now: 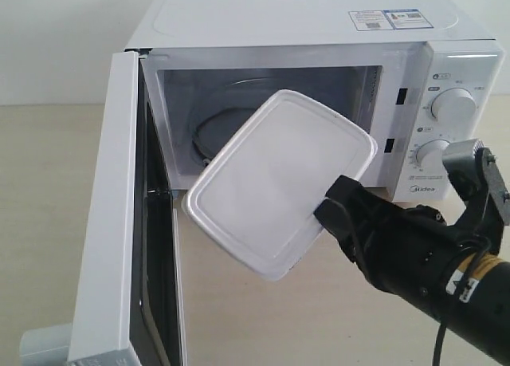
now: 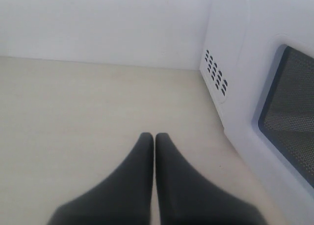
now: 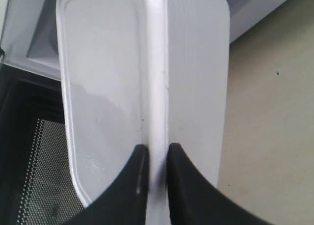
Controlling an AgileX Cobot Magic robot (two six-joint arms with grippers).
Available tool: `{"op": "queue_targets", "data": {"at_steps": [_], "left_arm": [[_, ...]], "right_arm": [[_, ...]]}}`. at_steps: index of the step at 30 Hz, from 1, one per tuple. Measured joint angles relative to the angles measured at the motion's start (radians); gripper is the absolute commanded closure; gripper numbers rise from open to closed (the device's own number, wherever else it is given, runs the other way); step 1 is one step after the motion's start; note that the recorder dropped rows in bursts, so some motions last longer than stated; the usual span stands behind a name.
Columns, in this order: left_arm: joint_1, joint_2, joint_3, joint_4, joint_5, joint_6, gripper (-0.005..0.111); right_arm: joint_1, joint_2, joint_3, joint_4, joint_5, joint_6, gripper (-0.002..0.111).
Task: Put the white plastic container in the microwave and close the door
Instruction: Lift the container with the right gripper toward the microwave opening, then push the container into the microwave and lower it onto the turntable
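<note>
Pinching the rim of the white plastic container [image 1: 271, 183], the right hand [image 1: 333, 200] holds it tilted in the air just in front of the microwave [image 1: 303, 19] opening, above the counter [image 1: 263, 318]. The door [image 1: 107, 222] stands wide open. Near the microwave's vented side, the left hand [image 2: 154, 139] is pressed together, empty.

Opening: microwave [image 1: 319, 31] cavity faces front, clear at its upper left.
Left flank: door [image 1: 107, 222] swung out, walling off that side.
In front: tilted container [image 1: 279, 183], pinched by the right gripper [image 1: 335, 200], covers the opening's lower right.
Table: table [image 2: 73, 112] lies open beyond the door's outer face.
</note>
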Motion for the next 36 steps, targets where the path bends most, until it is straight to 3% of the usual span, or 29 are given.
{"op": "queue_targets", "data": {"at_steps": [11,24,36], "left_arm": [[0.000,0.000,0.000,0.000,0.000,0.000,0.103],[0.000,0.000,0.000,0.000,0.000,0.000,0.103],[0.000,0.000,0.000,0.000,0.000,0.000,0.103]], "right_arm": [[0.000,0.154,0.000,0.039,-0.152,0.128,0.109],[0.000,0.274,-0.162,0.057,-0.145,0.133,0.109],[0.000,0.380,-0.267,0.204,-0.168,0.137,0.109]]}}
